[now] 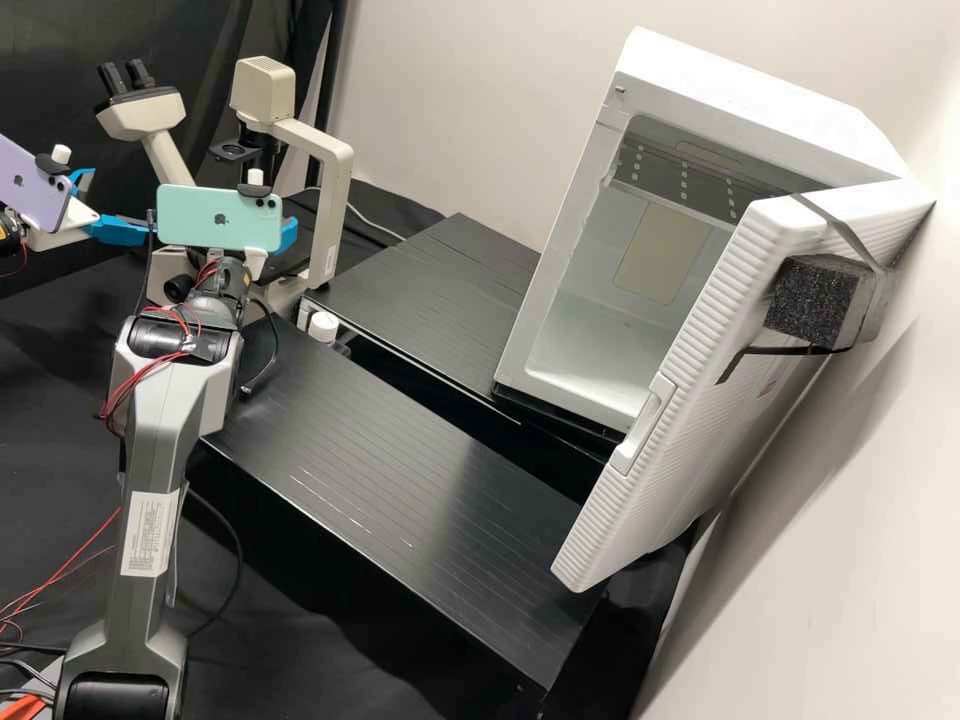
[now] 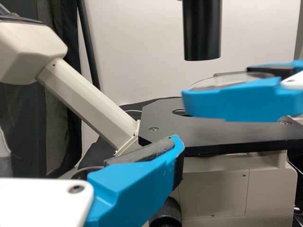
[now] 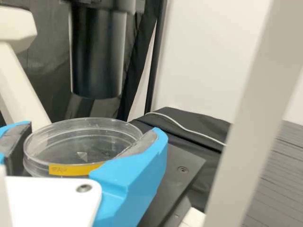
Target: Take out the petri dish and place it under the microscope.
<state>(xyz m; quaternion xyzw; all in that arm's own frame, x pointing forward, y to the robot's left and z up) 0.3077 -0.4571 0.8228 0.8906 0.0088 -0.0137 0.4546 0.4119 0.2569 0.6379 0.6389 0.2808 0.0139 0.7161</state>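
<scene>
The right claw [image 1: 289, 236] grips one clear petri dish [image 3: 83, 144] between its two blue fingers, holding it above the black stage [image 2: 218, 135] of the microscope [image 1: 335, 190] and lower than the black cylinder [image 3: 98, 56]. One yellow label [image 3: 71, 169] sits on the dish's side, with small dark writing too faint to make out. The left claw [image 1: 120, 205] is spread open at the microscope's other side, its two fingers well apart with nothing between them. Two phones are clamped on the arms, one mint green [image 1: 205, 218] on the right and one purple [image 1: 35, 185] on the left, each with one logo on its back. One white printed sticker [image 1: 150, 545] is on the right arm. The one microscope has two eyepieces [image 1: 125, 76]. Farther out are two black slatted platforms [image 1: 400, 470], then one white cabinet [image 1: 750, 85], its single door [image 1: 690, 360] open, bearing one dark foam block [image 1: 812, 303].
</scene>
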